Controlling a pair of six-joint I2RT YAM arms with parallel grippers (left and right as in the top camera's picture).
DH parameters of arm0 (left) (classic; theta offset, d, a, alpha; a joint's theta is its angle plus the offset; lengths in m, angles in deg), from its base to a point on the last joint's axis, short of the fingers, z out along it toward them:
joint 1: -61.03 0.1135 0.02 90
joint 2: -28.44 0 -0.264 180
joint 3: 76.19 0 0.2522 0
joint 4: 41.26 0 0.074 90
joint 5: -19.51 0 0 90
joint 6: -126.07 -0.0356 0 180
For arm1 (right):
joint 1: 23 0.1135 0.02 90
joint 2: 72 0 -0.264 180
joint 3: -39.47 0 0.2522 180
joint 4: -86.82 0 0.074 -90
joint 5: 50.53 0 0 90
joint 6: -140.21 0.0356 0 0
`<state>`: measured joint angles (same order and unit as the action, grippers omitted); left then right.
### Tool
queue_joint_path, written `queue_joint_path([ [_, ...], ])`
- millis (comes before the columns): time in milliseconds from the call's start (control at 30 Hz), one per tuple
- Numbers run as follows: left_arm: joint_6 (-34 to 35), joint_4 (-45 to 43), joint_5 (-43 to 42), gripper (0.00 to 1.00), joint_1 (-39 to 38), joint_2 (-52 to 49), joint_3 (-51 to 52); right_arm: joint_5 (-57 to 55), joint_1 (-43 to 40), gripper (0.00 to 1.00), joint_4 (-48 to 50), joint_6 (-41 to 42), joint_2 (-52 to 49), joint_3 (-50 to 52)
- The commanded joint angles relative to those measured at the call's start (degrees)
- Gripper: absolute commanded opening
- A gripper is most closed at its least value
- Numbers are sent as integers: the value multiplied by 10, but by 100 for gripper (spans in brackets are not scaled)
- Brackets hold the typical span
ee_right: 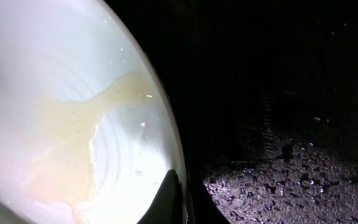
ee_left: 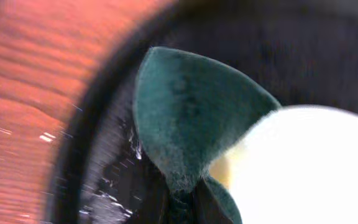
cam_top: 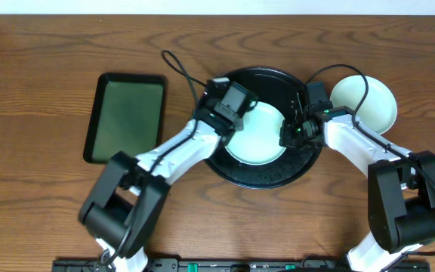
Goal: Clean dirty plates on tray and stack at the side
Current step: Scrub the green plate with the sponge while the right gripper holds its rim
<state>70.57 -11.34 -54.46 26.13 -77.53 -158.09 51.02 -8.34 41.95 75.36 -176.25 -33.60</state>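
The round black tray (cam_top: 266, 172) holds one pale plate (cam_top: 257, 140) with a yellowish smear (ee_right: 73, 124). A bowl (cam_top: 368, 102) lies on the table right of the tray. My left gripper (cam_top: 232, 106) is shut on a dark green scouring pad (ee_left: 191, 118), which hangs over the tray floor at the plate's far-left rim (ee_left: 303, 168). My right gripper (cam_top: 291, 130) is shut on the plate's right rim, one finger (ee_right: 169, 199) on top of it and the other outside it.
A smaller rectangular black tray with a green inside (cam_top: 124, 117) lies to the left on the wooden table. The round tray's floor (ee_right: 291, 174) is wet with droplets. Cables loop over the tray's far rim.
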Motion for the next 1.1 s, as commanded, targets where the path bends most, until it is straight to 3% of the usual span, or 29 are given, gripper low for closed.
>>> queue_joint_path([
  [0, 21, -1, -42, 8, 7, 30, 5, -40, -7, 1, -19, -21, -12, 10],
  [100, 53, -19, -190, 8, 5, 26, 5, -40, -7, 1, -17, -21, -12, 10],
  [200, 75, -50, -277, 8, -5, 17, 5, -40, -7, 1, -13, -21, -12, 10],
  [700, 124, -105, -289, 8, -37, -49, 5, -31, -7, 1, -19, -21, -12, 10],
  [800, 115, -96, -249, 8, -37, -65, 5, -31, -7, 1, -19, -21, -12, 10],
  [1067, 26, -33, 21, 8, -37, -74, 5, -31, -7, 1, -32, -21, -12, 10],
])
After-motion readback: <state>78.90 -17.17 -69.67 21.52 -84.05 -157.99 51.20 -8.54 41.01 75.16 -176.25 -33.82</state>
